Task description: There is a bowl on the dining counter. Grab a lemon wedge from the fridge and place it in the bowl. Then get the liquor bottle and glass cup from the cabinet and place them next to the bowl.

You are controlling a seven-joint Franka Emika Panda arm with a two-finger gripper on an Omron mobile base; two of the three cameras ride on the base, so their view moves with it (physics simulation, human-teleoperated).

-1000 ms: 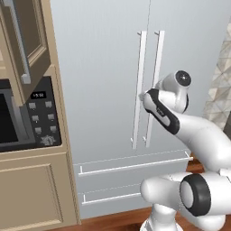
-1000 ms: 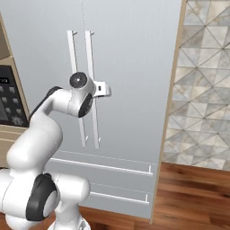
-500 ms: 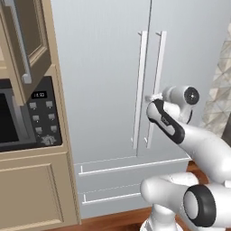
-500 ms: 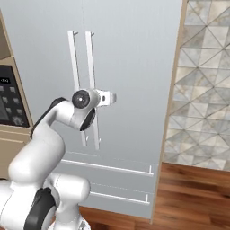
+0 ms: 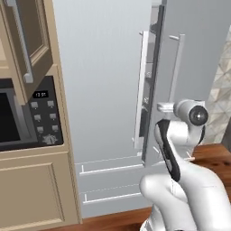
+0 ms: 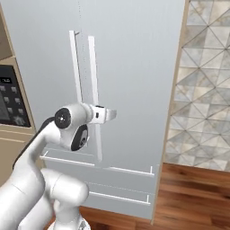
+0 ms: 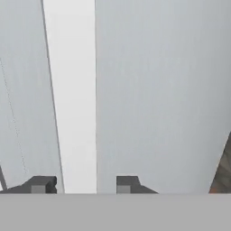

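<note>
The fridge (image 5: pixel 103 81) stood in front of the robot, tall and pale grey, and its right-hand door (image 5: pixel 198 49) was ajar. In the left base view that door was swung a little way out, with a dark narrow gap (image 5: pixel 156 67) along its inner edge, wide enough to show parts of the shelves and racks inside. The left-hand door was flush and shut, and the two drawers (image 5: pixel 113 169) below were closed. The gripper (image 7: pixel 85 184) was at the right door's long vertical handle (image 7: pixel 72 99). In the hand view the pale bar ran up between the two dark fingertips (image 7: pixel 127 182): one tip sat just beside the bar and the other stood clear of it with grey door showing between. The gripper was therefore released, straddling the handle rather than clamped on it. From the right base view the gripper (image 6: pixel 111 115) reached level across to that handle (image 6: pixel 94 90), roughly halfway up it, with the other door's handle (image 6: pixel 74 67) just beside. Left of the fridge, a tan cabinet (image 5: pixel 31 40) hung high with a silver bar handle on its panelled door. Beneath it sat a dark oven panel (image 5: pixel 43 117) with buttons and a small display. A patterned tile wall (image 6: pixel 206 81) and a wood floor (image 6: pixel 197 193) lay to the fridge's right.
</note>
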